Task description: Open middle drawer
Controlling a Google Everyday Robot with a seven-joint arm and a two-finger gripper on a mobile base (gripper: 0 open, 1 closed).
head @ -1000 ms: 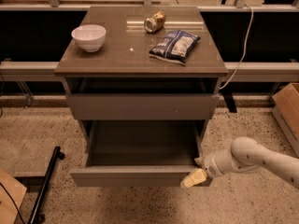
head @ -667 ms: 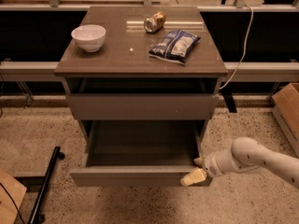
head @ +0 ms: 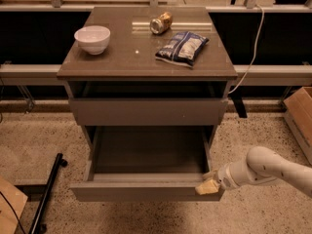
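The middle drawer [head: 146, 191] of the grey-brown cabinet is pulled far out toward me. Its wide shallow tray [head: 148, 150] shows and holds nothing. Its plain flat front faces me low in the view. My gripper [head: 207, 186], tan-tipped on a white arm [head: 265, 167], comes in from the right and sits at the right end of that drawer front, touching or nearly touching the corner. Above it, another flat drawer front [head: 148, 112] stands slightly out from the cabinet. Anything below the open drawer is hidden.
On the cabinet top [head: 122, 57] are a white bowl [head: 92, 39], a tipped can [head: 161, 23] and a blue chip bag [head: 183, 48]. A cardboard box [head: 300, 113] stands at right, a black pole [head: 46, 196] lies on the floor at left, and a white cable [head: 253, 48] hangs at right.
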